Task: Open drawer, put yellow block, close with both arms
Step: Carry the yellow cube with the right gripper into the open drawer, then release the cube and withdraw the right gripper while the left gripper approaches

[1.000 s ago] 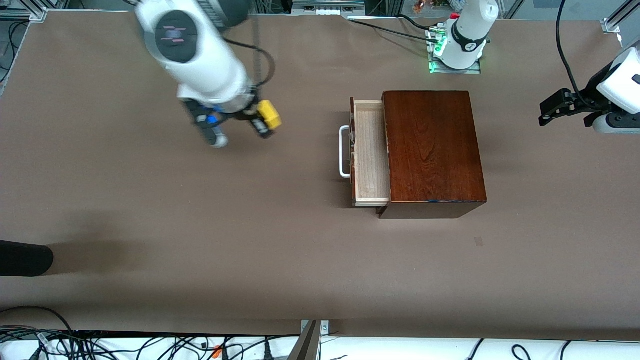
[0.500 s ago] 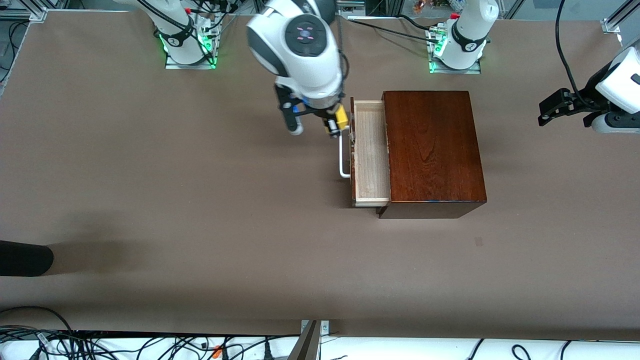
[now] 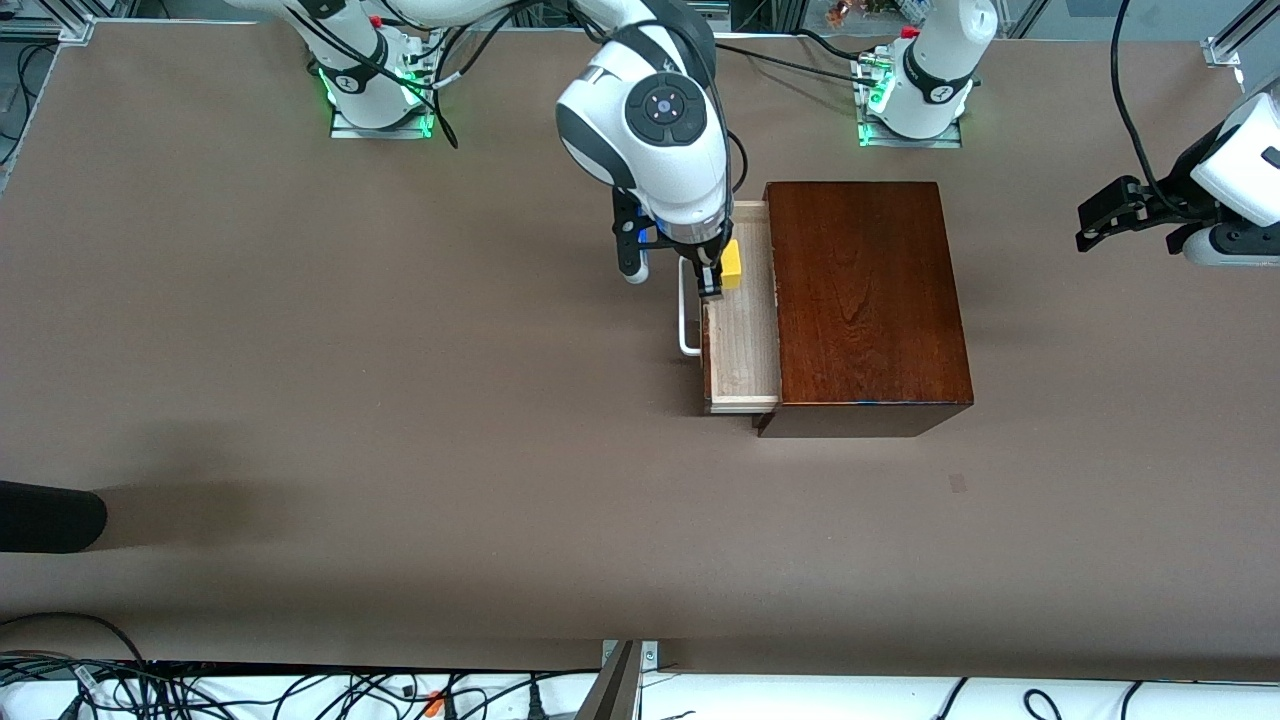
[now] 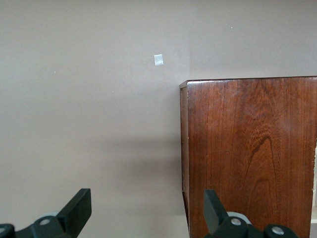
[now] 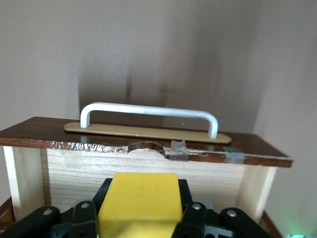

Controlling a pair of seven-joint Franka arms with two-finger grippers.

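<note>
Right end effector (image 3: 718,272) carried yellow block (image 3: 732,264) over open drawer (image 3: 741,345).

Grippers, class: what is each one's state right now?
Right gripper: closed on the yellow block, over the drawer.
Left gripper: open, holding nothing.

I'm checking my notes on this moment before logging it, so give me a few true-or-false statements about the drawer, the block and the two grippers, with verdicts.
1. The drawer is pulled out of the wooden box. True.
2. The yellow block lies on the table beside the box. False: the right gripper holds it over the open drawer.
3. The left gripper is clamped on the drawer's white handle. False: it is open, away at the left arm's end of the table, waiting.
4. The drawer's wooden floor has nothing lying on it. True, as far as the front view shows.
5. The drawer opens toward the right arm's end of the table. True.
</note>
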